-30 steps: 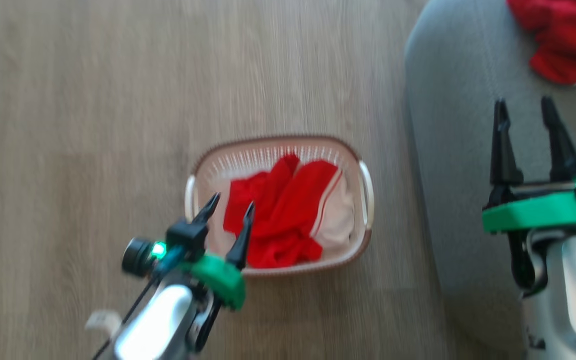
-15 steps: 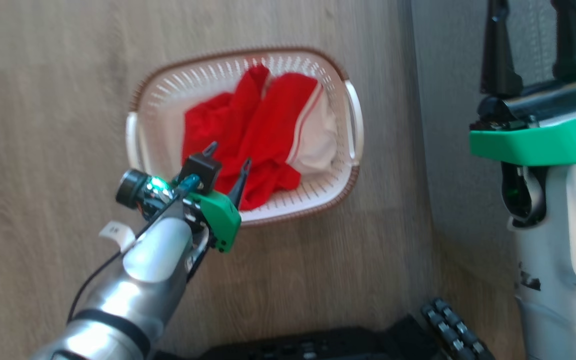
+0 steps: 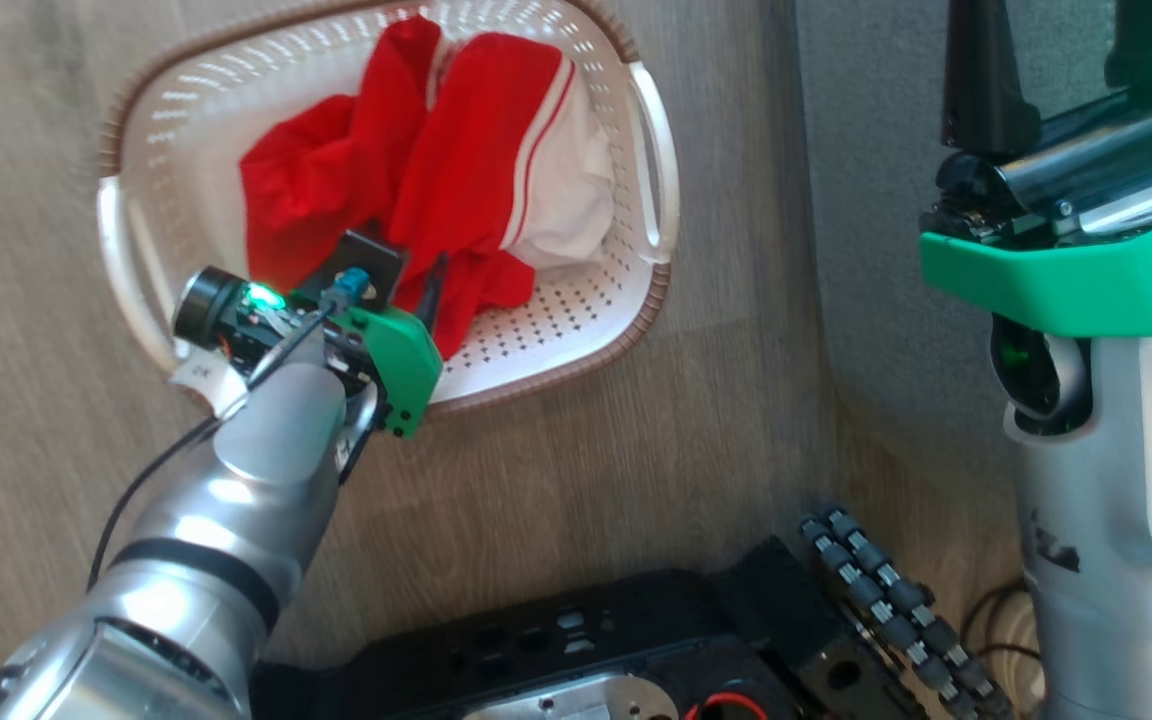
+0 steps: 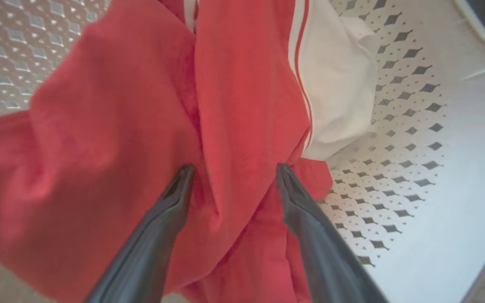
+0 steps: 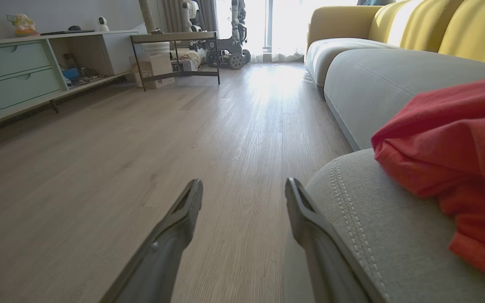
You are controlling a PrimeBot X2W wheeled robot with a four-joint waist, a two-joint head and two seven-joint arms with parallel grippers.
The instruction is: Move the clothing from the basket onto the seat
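Observation:
The white perforated basket (image 3: 566, 315) with a brown rim stands on the wood floor at the upper left. Red-and-white clothing (image 3: 456, 170) lies bunched inside it. My left gripper (image 3: 406, 280) reaches down into the basket. In the left wrist view it (image 4: 234, 168) is open, both tips touching the clothing (image 4: 133, 109) with a red fold between them, the basket (image 4: 415, 139) floor to the right. My right gripper (image 3: 1061, 60) stands open over the grey seat (image 3: 866, 200). In the right wrist view it (image 5: 243, 185) is empty beside the seat (image 5: 373, 235), where a red garment (image 5: 457, 139) lies.
My black base (image 3: 586, 650) and a treaded wheel (image 3: 886, 600) sit at the bottom of the head view. Down the room stand a drawer cabinet (image 5: 15, 71), a metal-framed table (image 5: 175, 50) and yellow sofa backrests (image 5: 436, 29). Open wood floor (image 5: 141, 147) lies between them.
The head camera has tilted down, so the basket sits higher and further left in the picture. My left gripper has gone down into the basket onto the red clothing. Both grippers stay open.

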